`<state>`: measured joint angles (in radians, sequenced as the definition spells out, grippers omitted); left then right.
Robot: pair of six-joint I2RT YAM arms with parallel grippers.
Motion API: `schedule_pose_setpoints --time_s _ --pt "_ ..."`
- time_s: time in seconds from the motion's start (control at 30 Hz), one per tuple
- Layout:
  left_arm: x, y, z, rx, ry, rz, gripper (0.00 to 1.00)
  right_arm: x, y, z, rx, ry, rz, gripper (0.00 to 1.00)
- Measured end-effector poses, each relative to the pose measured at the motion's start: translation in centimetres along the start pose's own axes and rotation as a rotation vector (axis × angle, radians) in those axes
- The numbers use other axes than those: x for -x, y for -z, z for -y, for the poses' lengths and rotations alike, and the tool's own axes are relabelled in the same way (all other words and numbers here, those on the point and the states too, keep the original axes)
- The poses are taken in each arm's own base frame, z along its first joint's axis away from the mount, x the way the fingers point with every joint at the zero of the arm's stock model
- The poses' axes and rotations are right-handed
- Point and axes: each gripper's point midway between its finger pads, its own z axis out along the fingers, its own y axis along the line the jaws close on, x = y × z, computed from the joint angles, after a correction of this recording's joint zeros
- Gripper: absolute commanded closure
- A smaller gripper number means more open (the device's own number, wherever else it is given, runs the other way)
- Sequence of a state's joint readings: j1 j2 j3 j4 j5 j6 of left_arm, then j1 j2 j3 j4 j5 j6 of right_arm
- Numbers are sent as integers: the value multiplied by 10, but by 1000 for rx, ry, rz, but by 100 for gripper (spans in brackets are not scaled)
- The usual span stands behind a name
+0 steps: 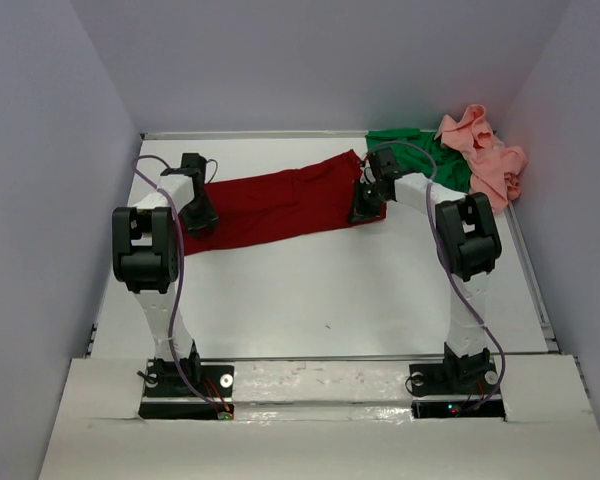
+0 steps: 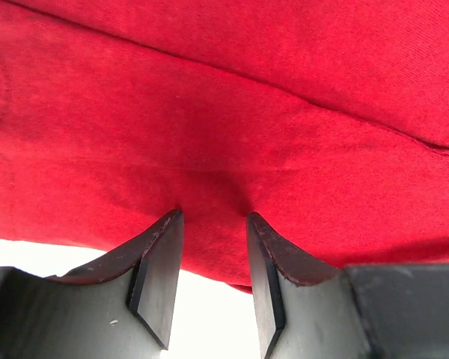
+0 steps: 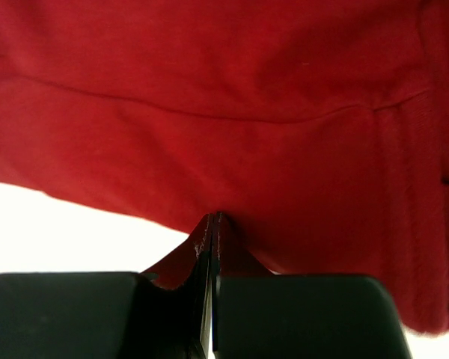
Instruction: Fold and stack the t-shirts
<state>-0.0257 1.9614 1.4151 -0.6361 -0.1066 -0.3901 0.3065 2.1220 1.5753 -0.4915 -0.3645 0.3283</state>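
The right claw (image 3: 213,217) is being clamped shut on the red shirt (image 1: 280,205), with the left claw (image 2: 213,217) being held open on its other end. The green shirt (image 1: 420,150) and pink shirt (image 1: 485,155) are being seen heaped just beside it.

Dark red t-shirt (image 1: 280,205) stretched out long and fairly flat across the far half of the worktop (image 1: 310,290), slanting up rightward. Bright green t-shirt (image 1: 425,150) crumpled in the far right corner, salmon pink t-shirt (image 1: 485,155) bunched against its right side.

Green tee (image 1: 405,137) partly hidden behind pink tee (image 1: 485,155)
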Motion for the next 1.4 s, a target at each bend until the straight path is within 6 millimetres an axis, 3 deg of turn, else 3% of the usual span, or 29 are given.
schedule_pose_setpoints --time_s 0.27,0.7,0.87,1.03,1.2,1.4 --pt "2 3 -10 49 -23 5 51 -2 -10 14 -45 -13 -11 100" --pt "-19 -5 -27 131 -78 -88 51 33 -22 14 -77 -7 39 100" --pt "-20 -7 -26 137 -100 -99 51 39 -25 16 -89 -8 46 100" --pt "-22 -6 -22 151 -143 -99 51 58 -33 14 -89 -4 64 100" --pt "-39 -3 -17 170 -198 -104 51 82 -42 13 -82 -4 101 100" --pt "-78 8 0 165 -299 -131 51 108 -50 14 -69 -18 149 100"
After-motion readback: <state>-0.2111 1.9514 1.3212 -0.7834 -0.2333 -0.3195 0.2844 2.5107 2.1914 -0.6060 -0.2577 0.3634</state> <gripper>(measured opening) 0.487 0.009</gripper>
